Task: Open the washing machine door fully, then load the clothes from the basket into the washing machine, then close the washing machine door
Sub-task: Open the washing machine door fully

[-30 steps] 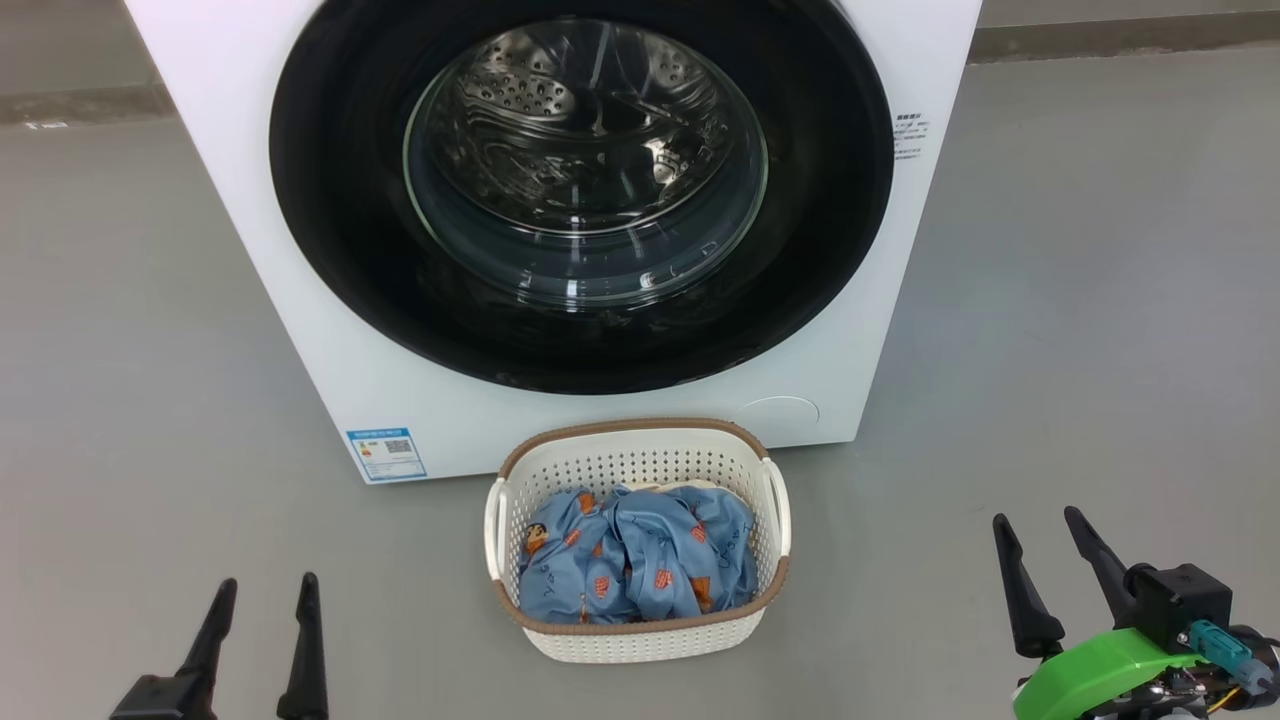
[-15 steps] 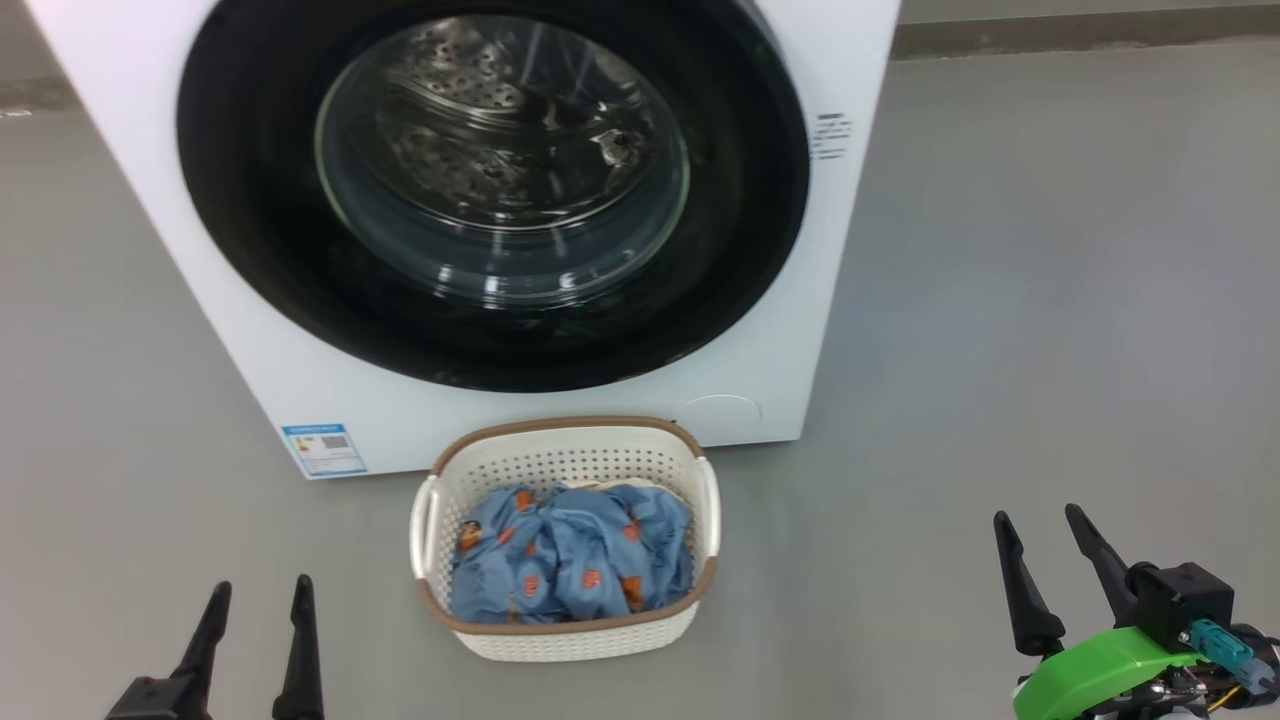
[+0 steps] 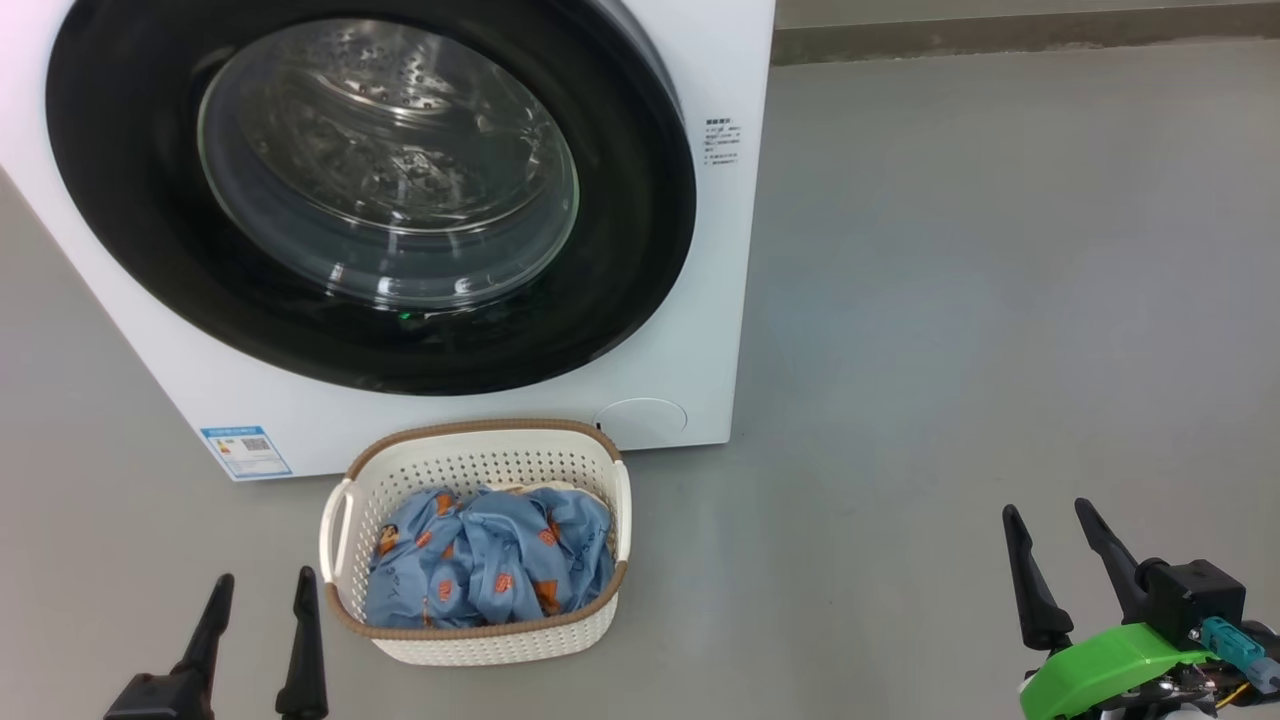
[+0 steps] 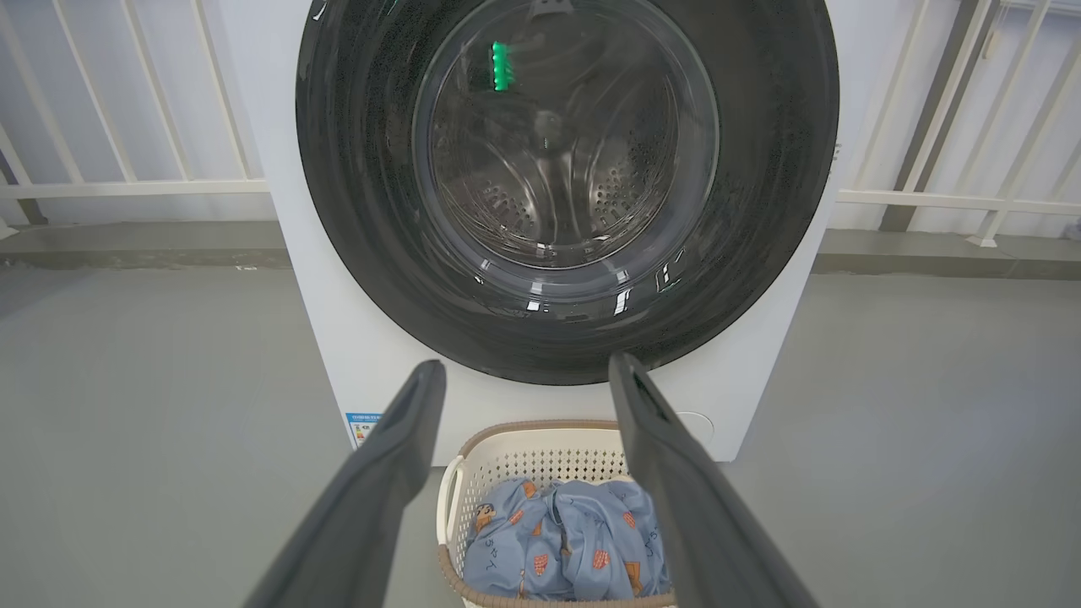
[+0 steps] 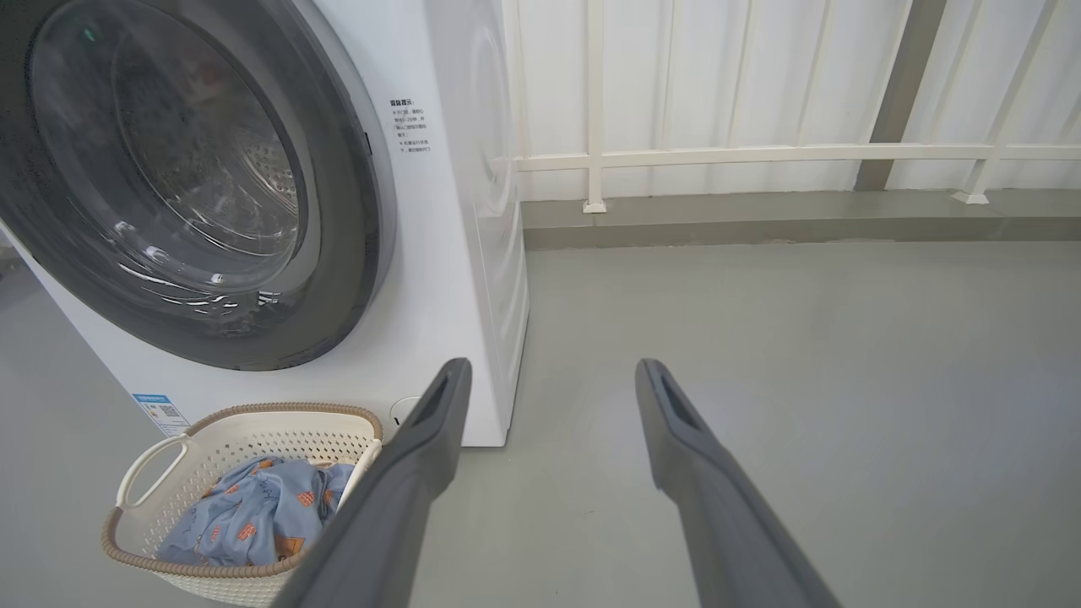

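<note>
Head view: the washing machine (image 3: 700,330) stands on the grey floor (image 3: 950,350), its top and left edge cut off. The washing machine door (image 3: 620,200) stands slightly ajar, and the steel drum is dim behind its glass. The basket (image 3: 480,640) sits on the floor just before the machine, below the door, with the clothes (image 3: 480,570) heaped inside. The left gripper (image 3: 262,580) at lower left and the right gripper (image 3: 1045,508) at lower right hang over bare floor, fingers spread and empty, well apart from the basket. A blue label (image 3: 245,450) and a round cap (image 3: 640,418) mark the lower front.

Left wrist view: the parted fingers frame the basket, hiding its right side. A white railing (image 4: 127,186) shows behind the machine, and a green glint (image 4: 501,66) reflects in the glass.

Right wrist view: the machine's right side panel (image 5: 498,253) and small printed text (image 5: 410,122), too small to read, appear. One finger covers the basket's right end. I cannot make out a hinge.
</note>
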`<state>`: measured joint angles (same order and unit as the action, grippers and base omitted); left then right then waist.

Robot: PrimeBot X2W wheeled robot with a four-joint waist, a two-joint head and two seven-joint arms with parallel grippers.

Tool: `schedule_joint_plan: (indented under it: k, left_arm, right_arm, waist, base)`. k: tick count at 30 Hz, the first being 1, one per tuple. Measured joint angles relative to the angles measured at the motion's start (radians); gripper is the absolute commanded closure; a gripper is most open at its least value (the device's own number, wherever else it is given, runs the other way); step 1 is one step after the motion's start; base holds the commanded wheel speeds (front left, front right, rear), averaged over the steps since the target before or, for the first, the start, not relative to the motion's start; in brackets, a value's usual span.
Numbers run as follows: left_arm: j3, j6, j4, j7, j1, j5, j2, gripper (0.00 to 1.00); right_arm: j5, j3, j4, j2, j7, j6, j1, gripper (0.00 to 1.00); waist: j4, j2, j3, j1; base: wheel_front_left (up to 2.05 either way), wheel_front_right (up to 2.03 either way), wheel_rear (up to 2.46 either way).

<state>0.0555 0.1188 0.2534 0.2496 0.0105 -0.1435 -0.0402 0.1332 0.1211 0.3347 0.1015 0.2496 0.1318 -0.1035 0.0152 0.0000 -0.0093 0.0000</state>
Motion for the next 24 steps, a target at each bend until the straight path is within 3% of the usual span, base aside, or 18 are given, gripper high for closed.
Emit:
schedule_joint_plan:
  k: [18,24]
  left_arm:
    - [-0.006,0.002,-0.049,0.0,-0.01,0.011,0.002,0.0]
    - [-0.01,0.002,-0.063,0.0,-0.023,0.022,0.002,0.0]
  right_arm:
    - [0.02,-0.004,-0.015,-0.001,0.0,0.0,0.0,0.0]
    - [0.091,0.019,-0.026,-0.011,0.0,0.0,-0.003,0.0]
  waist:
    - [-0.002,0.0,-0.01,0.0]
    - [-0.002,0.0,-0.005,0.0]
  base:
    - [0.04,0.04,-0.09]
    - [0.0,0.0,0.0]
